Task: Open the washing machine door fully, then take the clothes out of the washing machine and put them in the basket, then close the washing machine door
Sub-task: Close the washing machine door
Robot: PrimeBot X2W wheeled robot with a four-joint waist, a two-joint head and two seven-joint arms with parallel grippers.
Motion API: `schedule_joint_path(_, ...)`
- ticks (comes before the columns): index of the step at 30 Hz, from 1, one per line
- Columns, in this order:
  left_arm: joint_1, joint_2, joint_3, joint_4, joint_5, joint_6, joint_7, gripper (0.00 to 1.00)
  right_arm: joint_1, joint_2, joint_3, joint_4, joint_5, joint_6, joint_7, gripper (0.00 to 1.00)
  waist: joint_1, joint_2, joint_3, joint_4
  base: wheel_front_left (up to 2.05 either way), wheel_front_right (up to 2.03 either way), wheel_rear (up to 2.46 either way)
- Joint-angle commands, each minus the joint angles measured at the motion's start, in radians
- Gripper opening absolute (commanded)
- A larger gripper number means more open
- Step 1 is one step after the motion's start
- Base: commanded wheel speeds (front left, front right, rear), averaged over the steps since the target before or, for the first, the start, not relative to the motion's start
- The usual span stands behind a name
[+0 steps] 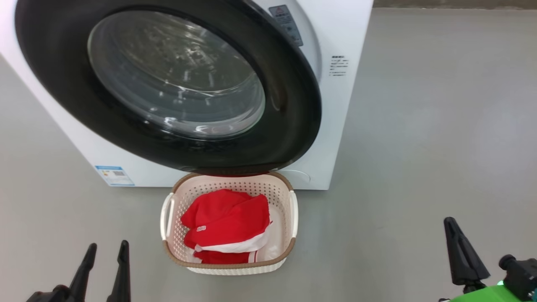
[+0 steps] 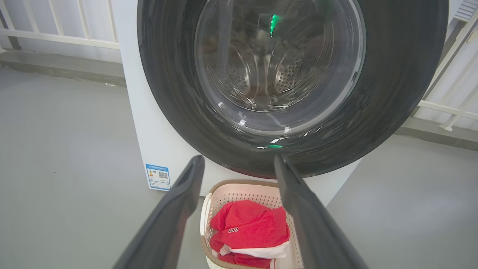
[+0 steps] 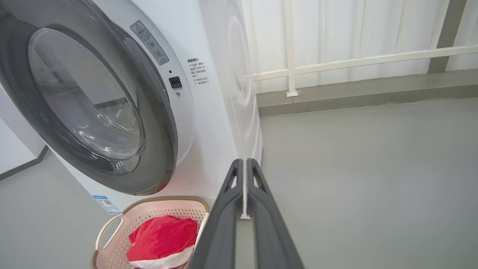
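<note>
**Head view.** The large white front-loading washing machine (image 1: 348,105) stands on a smooth grey floor (image 1: 440,126). Its large round door with a wide glossy black rim and bulging clear glass window (image 1: 293,126) covers most of the front. The door's right edge stands off the white panel, so it is not fully shut. The frame's upper edge cuts off the tops of the door and the machine.

The small cream-white perforated plastic basket with a brown woven-look rim (image 1: 235,183) sits on the floor close before the machine's base. Its far rim lies under the door's lower edge. The bright red clothes with white trim (image 1: 226,218) lie inside the basket. Open floor lies to the left, right and near side of the basket.

The left gripper (image 1: 107,247) is at lower left, near the basket but apart from it, with its fingers spread and empty. The right gripper (image 1: 455,235) is at lower right, well apart from the basket and partly cut off.

**Left wrist view.** The left fingers (image 2: 175,209) stand apart with nothing between them. They frame the basket and the door's lower rim. The perforated steel drum (image 2: 291,74) shows through the glass, but reflections make its contents hard to read.

**Right wrist view.** The right fingers (image 3: 227,209) are pressed together on nothing, with only a thin slit between them. A dark latch socket (image 3: 175,82) shows on the white front just beside the door's edge. A white railing (image 3: 354,61) borders the open floor. The basket is cut off by the bottom edge and partly hidden behind the fingers.
</note>
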Motion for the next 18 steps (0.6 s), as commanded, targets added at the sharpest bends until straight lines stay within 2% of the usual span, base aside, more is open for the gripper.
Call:
schedule_joint_path(1,-0.03,0.011,0.03,-0.026,0.014,-0.005,-0.008,1.0,-0.04,-0.013,0.034,-0.028,0.01,0.007,-0.006,0.0,0.0,0.0,0.003,0.017,0.0,0.0,0.0)
schedule_joint_path(18,-0.067,-0.047,-0.013,-0.044,0.031,-0.005,-0.008,1.0,-0.299,-0.019,0.175,0.014,0.025,0.007,-0.006,0.0,0.0,0.0,0.048,0.151,0.0,0.0,0.0)
